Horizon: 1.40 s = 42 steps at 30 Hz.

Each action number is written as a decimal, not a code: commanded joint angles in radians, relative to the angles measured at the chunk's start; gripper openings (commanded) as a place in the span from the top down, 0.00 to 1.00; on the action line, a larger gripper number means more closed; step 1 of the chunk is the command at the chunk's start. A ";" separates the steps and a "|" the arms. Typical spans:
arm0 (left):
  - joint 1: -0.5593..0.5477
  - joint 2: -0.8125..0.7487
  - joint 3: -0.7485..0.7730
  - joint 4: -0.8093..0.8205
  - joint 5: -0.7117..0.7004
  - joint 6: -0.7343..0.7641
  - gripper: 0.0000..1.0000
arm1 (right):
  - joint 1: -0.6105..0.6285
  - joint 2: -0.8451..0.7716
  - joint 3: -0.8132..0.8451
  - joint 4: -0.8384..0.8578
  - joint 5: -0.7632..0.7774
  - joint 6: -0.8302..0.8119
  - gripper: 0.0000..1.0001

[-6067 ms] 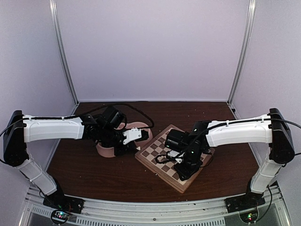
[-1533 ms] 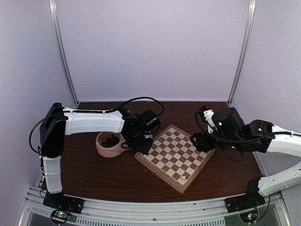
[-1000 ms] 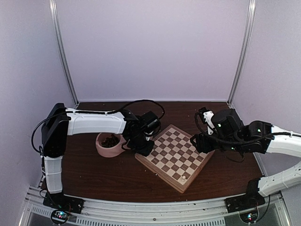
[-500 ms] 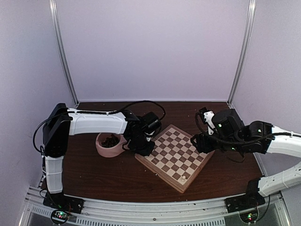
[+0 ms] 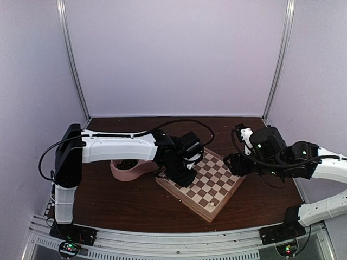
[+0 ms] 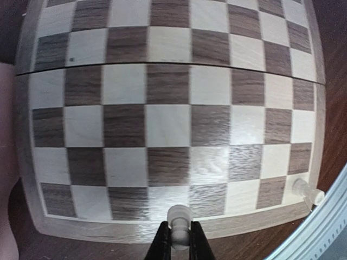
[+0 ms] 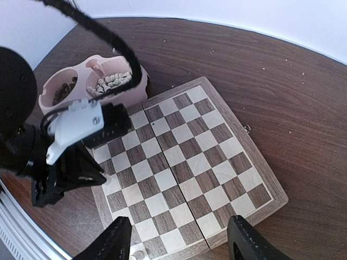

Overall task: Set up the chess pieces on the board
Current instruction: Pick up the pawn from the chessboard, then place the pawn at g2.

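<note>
Pinching cream chess piece point(image 6: 178, 215) in left gripper point(image 6: 179, 238), right over board point(image 6: 130, 124) rim — bare squares ahead of fingertips point(image 6: 161, 247), second piece point(image 6: 300, 188) off right. Holding nothing in right gripper point(image 7: 179, 239) — fingers point(image 7: 116, 239) wide.

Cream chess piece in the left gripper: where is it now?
The cream chess piece is at bottom centre of the left wrist view, pinched in the left gripper over the board's rim; a second piece stands near the right corner.

Right fingers point(image 7: 116, 241) spread apart, checkered board point(image 7: 190, 157) ahead between them, one cream chess piece point(image 7: 139, 254) just inside the left finger, pink dish point(image 7: 51, 81) of pieces far ahead-left, dark counter point(image 7: 271, 81)
</note>
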 commanded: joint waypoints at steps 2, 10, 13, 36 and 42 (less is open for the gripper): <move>-0.053 0.037 0.027 0.080 0.098 0.059 0.93 | -0.012 -0.071 -0.035 -0.045 0.095 0.050 0.37; -0.096 0.087 0.072 0.132 0.158 0.077 0.93 | -0.019 -0.140 -0.063 -0.093 0.131 0.093 0.39; -0.100 0.108 0.093 0.147 0.178 0.077 0.93 | -0.021 -0.173 -0.085 -0.086 0.140 0.106 0.39; -0.102 0.191 0.205 0.089 0.189 0.103 0.74 | -0.026 -0.177 -0.085 -0.093 0.133 0.104 0.39; -0.102 0.161 0.213 0.064 0.152 0.112 0.59 | -0.027 -0.179 -0.084 -0.099 0.125 0.106 0.39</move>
